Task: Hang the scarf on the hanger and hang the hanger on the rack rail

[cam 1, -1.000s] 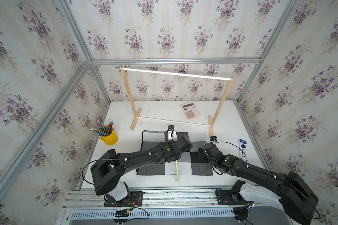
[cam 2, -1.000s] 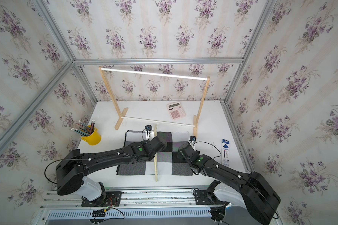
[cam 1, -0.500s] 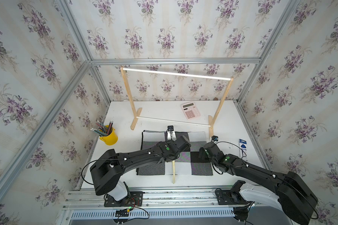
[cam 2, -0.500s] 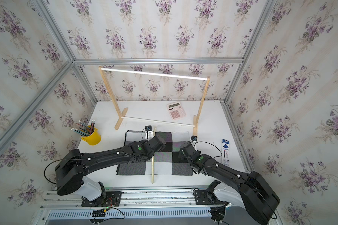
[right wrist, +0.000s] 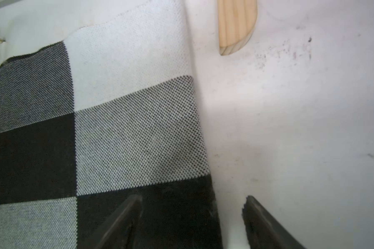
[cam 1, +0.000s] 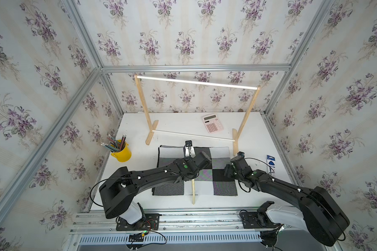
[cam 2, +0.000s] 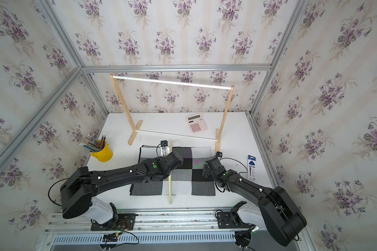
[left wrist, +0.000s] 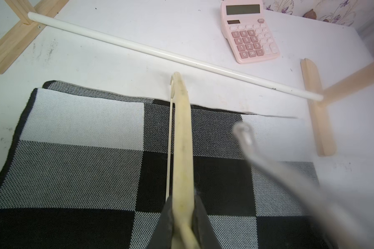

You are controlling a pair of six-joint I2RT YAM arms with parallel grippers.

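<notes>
The scarf [cam 1: 205, 187] lay flat on the table [cam 1: 183, 121], not yet on the hanger [left wrist: 181, 151], which the left gripper [left wrist: 183, 200] held clamped over its middle, while the right gripper [right wrist: 192, 200], jaws apart, straddled the scarf's edge, so the lifting and draping seemed left to do.

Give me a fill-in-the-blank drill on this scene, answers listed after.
The left gripper grips the hanger over the scarf, which lies ____ on the table.
The right gripper stands ____ at the scarf's edge.
The calculator is ____.
The pencils stand in a ____ cup.
Missing words: flat; open; pink; yellow.
</notes>
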